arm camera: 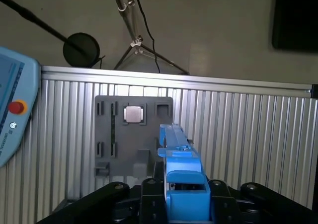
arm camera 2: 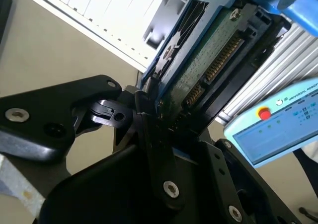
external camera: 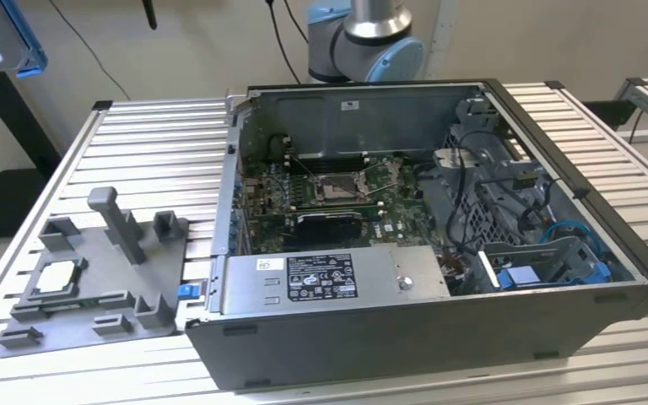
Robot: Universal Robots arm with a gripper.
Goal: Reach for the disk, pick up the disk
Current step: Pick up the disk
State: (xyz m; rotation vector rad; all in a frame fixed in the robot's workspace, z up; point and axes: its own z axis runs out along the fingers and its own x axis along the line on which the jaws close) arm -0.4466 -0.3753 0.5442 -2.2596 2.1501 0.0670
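One disk (arm camera 2: 211,55) sits clamped in the gripper (arm camera 2: 158,118) in both wrist views.

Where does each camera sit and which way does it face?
Exterior view: off the arm, looking down into the computer case; arm behind.
First wrist view: on the wrist, past the claw and disk toward the fixture.
Second wrist view: on the wrist, close on the claw gripping the disk.
Shared: claw and disk.
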